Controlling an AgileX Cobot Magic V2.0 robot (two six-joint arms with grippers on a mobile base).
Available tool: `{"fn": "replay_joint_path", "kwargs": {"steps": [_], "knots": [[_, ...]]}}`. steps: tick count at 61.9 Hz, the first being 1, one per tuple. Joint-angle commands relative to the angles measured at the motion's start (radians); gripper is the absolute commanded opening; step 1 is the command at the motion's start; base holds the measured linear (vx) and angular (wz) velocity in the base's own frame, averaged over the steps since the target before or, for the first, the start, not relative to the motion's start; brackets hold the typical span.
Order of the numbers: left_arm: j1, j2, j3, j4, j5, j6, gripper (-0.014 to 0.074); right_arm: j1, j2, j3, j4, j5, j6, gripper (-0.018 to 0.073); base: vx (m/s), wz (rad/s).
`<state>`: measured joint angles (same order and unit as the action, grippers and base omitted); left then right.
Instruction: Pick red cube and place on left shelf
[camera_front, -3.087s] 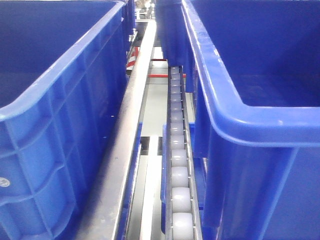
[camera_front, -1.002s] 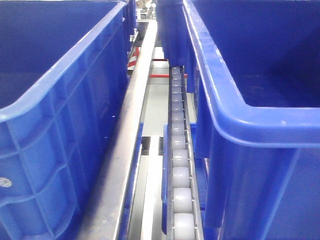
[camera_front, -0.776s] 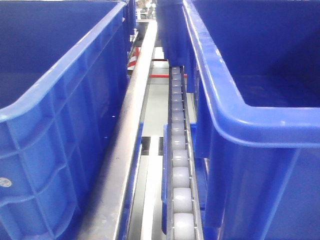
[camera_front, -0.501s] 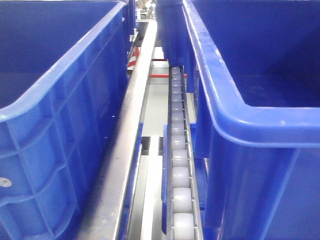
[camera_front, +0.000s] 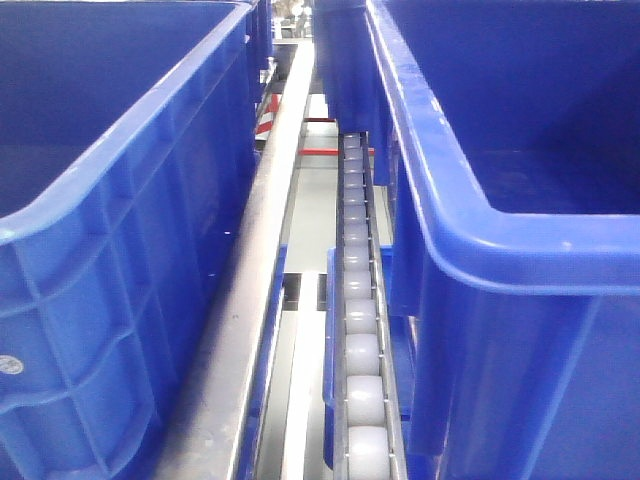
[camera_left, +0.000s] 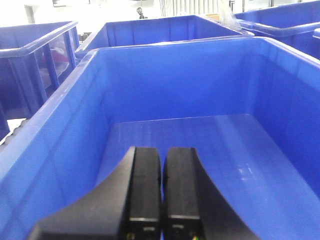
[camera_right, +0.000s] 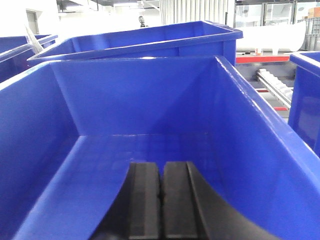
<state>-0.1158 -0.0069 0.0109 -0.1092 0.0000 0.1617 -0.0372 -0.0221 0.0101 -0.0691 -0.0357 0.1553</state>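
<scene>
No red cube shows in any view. My left gripper (camera_left: 162, 152) is shut and empty, held over the inside of a blue bin (camera_left: 90, 130) whose floor is bare. My right gripper (camera_right: 161, 167) is shut and empty, held over the inside of another blue bin (camera_right: 250, 115), also bare. Neither gripper shows in the front view. A red shape shows faintly through the wall of a bin at the far left of the left wrist view; I cannot tell what it is.
In the front view a left blue bin (camera_front: 120, 200) and a right blue bin (camera_front: 480, 240) flank a metal rail (camera_front: 262, 260) and a roller track (camera_front: 358, 320). More blue bins (camera_left: 150, 30) stand behind in the wrist views.
The front view has shifted very slightly; otherwise nothing has visibly changed.
</scene>
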Motion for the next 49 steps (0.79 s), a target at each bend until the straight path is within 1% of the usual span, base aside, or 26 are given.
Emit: {"fn": "replay_joint_path", "kwargs": {"steps": [1,13,18,49], "knots": [[-0.004,0.008,0.022,-0.009,-0.084,-0.002,0.0106,-0.001,-0.006,-0.005,-0.015,-0.004,-0.004,0.0047,0.00,0.00],[-0.004,0.008,0.022,-0.009,-0.084,-0.002,0.0106,-0.001,-0.006,-0.005,-0.015,-0.004,-0.004,0.0047,0.00,0.00],[-0.004,0.008,0.022,-0.009,-0.084,-0.002,0.0106,-0.001,-0.006,-0.005,-0.015,-0.004,-0.004,0.0047,-0.04,-0.25],[-0.004,0.008,0.022,-0.009,-0.084,-0.002,0.0106,-0.001,-0.006,-0.005,-0.015,-0.004,-0.004,0.0047,0.00,0.00]]}}
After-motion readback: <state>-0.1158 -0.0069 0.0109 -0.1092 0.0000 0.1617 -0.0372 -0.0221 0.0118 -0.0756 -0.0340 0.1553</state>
